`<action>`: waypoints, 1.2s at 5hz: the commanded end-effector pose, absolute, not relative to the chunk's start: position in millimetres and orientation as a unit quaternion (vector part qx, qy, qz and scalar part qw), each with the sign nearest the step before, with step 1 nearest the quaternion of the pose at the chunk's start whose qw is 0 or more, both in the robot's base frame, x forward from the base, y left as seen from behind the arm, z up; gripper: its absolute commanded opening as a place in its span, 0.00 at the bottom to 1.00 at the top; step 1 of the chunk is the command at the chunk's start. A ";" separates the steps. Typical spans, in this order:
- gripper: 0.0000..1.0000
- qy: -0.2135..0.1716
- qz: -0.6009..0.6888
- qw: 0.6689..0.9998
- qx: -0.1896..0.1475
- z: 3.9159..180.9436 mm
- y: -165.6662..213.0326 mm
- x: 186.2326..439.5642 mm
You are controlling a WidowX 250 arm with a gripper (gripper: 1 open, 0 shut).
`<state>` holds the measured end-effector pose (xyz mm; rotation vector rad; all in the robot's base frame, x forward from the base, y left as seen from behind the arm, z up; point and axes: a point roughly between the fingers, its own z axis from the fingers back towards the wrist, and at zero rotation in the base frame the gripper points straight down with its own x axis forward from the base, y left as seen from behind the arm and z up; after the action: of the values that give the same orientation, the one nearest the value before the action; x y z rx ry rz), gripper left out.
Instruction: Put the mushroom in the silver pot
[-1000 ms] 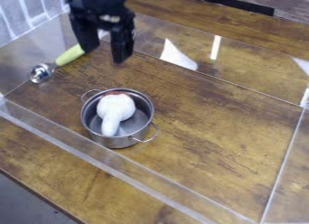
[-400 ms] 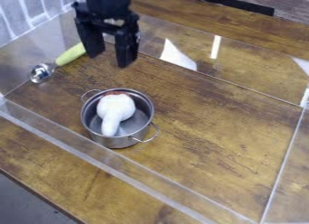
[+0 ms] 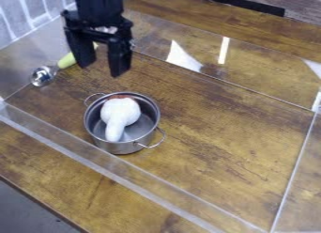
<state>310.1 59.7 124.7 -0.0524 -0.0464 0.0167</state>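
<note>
Gripper (image 3: 100, 59): black, two-fingered, pointing straight down, fingers spread wide with nothing between them, hanging clear above the wooden tabletop (image 3: 226, 115). Mushroom (image 3: 116, 117): below and slightly right of the gripper as seen from here, nearer the viewer, well apart from the fingertips; lies inside the silver pot (image 3: 123, 124), thick white stem towards the front, a sliver of reddish cap at the far end by the back wall. Silver pot: round, shiny, low-walled, upright on the wood, one small loop handle visible at its front right; holds the mushroom and, so far as this coarse view allows, nothing else. Yellow-green handle of a metal utensil (image 3: 71, 57): just left of the gripper, partly behind its left finger, on the table. Small round metal head of the utensil: further left and a little nearer than the gripper, joined to the handle's near end. Clear plastic wall (image 3: 113, 171): low transparent barrier enclosing the work area, running along the front below the pot.
</note>
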 end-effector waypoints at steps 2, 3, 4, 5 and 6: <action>1.00 -0.069 -0.011 0.997 -0.013 164.6 61.5 318.4; 1.00 -0.069 -0.048 0.996 -0.027 155.1 54.4 328.0; 1.00 -0.065 -0.046 0.996 -0.036 141.6 51.2 329.2; 1.00 -0.054 -0.042 0.997 -0.040 129.8 51.1 329.7; 0.00 -0.050 -0.018 0.998 -0.036 117.9 52.8 322.7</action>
<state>320.2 56.0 103.0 -0.0884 -0.0511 -0.0205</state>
